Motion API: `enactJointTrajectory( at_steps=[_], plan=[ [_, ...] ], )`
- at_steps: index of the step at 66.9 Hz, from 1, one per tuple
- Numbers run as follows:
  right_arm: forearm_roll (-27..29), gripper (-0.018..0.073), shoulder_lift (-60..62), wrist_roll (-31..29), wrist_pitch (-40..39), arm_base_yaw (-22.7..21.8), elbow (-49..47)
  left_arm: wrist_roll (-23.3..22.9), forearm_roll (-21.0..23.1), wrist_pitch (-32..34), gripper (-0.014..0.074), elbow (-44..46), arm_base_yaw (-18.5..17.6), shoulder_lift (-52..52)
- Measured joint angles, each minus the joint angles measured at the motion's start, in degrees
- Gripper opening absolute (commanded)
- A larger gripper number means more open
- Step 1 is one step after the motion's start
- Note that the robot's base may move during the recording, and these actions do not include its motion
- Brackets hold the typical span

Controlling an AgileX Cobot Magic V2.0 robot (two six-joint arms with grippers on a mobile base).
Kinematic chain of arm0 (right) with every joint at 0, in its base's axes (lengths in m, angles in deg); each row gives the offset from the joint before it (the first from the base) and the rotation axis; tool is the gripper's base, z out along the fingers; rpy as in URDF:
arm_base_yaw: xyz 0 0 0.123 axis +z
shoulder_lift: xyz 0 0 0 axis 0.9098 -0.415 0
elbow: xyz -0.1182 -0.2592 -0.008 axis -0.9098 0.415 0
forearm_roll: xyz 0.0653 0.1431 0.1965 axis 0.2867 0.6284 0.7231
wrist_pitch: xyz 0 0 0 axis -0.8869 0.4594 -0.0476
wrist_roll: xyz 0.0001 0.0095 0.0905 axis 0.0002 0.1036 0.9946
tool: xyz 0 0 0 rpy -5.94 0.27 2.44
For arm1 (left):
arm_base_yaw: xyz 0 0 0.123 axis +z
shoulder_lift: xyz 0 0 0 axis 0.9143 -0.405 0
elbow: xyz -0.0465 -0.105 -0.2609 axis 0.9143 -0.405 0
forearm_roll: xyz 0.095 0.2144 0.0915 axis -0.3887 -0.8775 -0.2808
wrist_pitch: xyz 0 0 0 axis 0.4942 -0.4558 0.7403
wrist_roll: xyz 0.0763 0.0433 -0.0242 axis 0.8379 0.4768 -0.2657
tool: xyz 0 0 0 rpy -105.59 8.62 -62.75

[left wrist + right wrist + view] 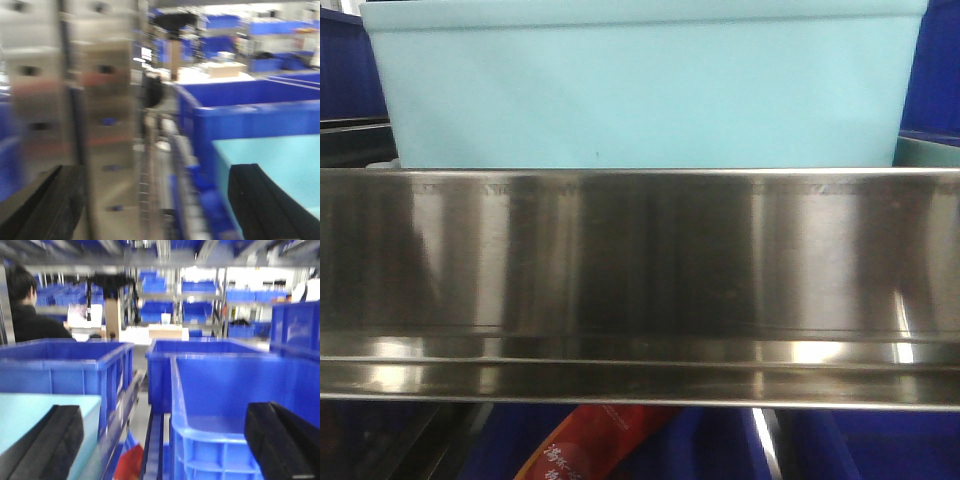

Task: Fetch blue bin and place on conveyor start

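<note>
The blue bin point(640, 90) is a pale turquoise tub standing on a shelf, just behind a steel rail. In the blurred left wrist view, the bin point(275, 152) lies at the right. My left gripper point(155, 172) is open, its right finger point(262, 205) in front of the bin. In the right wrist view, the bin point(30, 412) lies at the lower left. My right gripper point(165, 412) is open, its left finger point(47, 445) in front of the bin. Neither gripper holds anything. I cannot tell if either finger touches the bin. The conveyor start is out of view.
A shiny stainless-steel shelf rail point(640, 270) fills the front view below the bin. A steel upright point(75, 100) stands close on the left. Dark blue ribbed crates point(225, 415) point(250, 115) flank the bin. A red packet point(131, 465) lies below. A person point(30, 310) stands far back.
</note>
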Motion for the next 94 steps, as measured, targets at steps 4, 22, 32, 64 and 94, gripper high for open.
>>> enactJointTrajectory(
  at_steps=[4,22,32,64,94],
  plan=[
    [0.75,0.0522,-1.48,-0.23,1.04,0.00,-1.19,0.00,0.13,-0.08,0.0484,0.42,-3.95,-0.95],
    [8.93,0.0475,-9.23,-5.55,5.89,5.59,-8.22,0.00,0.24,-3.92,0.0484,3.53,-22.08,-9.75],
    [9.92,0.0475,-18.58,-6.34,9.82,12.79,-13.73,0.00,0.35,-4.47,0.0484,7.97,-28.92,-19.39],
    [-6.26,0.0475,-53.03,9.45,32.52,19.37,-42.07,-10.82,-0.73,-28.84,0.0484,43.64,-20.91,-54.19],
    [-6.20,0.0475,-72.81,15.54,38.12,19.37,-53.02,-12.45,-0.95,-35.89,0.0484,50.75,-13.22,-68.96]
  ],
)
